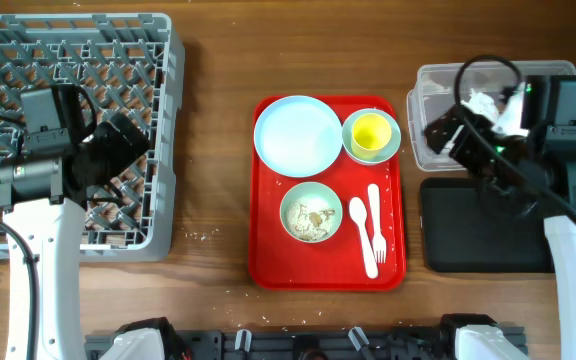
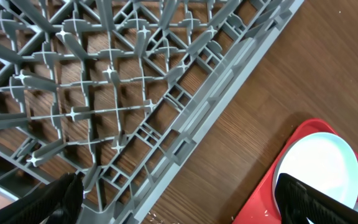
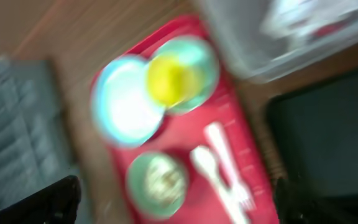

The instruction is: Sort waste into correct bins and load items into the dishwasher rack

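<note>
Plate (image 1: 297,135), bowl (image 1: 311,212) — on red tray (image 1: 268,262).

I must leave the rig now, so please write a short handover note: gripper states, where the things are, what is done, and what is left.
Left gripper: open, empty, over the rack edge nearest the red tray.
Right gripper: open, empty, above the clear tub.
Tissue lies in the clear tub; the black tray looks bare.
On the red tray: plate, yellow cup on a saucer, bowl with food scraps, spoon, fork.
Done: tissue binned.
Left: bin the scraps, load all dishes and cutlery; no dish shows in the rack.
</note>
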Robot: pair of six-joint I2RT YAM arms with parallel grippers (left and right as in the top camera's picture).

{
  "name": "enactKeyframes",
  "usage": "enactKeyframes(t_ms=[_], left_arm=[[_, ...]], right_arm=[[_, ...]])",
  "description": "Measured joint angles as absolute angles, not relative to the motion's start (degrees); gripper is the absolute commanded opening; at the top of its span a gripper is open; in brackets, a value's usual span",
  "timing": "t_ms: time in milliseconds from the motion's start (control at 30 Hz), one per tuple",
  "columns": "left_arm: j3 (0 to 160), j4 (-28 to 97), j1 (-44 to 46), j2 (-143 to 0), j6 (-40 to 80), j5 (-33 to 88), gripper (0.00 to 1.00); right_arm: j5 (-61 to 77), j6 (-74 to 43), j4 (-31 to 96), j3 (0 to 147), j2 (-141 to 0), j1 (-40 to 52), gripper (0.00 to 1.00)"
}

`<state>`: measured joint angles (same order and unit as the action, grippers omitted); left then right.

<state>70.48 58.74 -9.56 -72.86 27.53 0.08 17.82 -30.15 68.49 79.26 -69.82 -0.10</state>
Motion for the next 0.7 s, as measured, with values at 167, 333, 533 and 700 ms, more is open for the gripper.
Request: enactKeyframes(t_ms=[167, 333, 533, 700], left_arm=[[70.5, 58.7, -10.2, -72.9, 27.5, 0.3, 1.0], [70.5, 60.2, -14.8, -74.4, 27.5, 0.4, 1.0], [70.5, 60.4, -15.3, -74.5, 27.5, 0.5, 1.0], [70.5, 60.4, -15.3, -74.5, 27.5, 0.5, 1.0]], right_arm=[[26.0, -24.9, 67.0, 78.4, -71.4, 16.9, 0.99], [18.3, -30.0, 64.5, 74.9, -76.4, 33.2, 1.0], [13.6, -33.4, 61.1, 73.6, -84.6, 42.5, 0.74], [9.9, -34.9, 57.7, 73.6, -91.2, 48.0, 0.66]])
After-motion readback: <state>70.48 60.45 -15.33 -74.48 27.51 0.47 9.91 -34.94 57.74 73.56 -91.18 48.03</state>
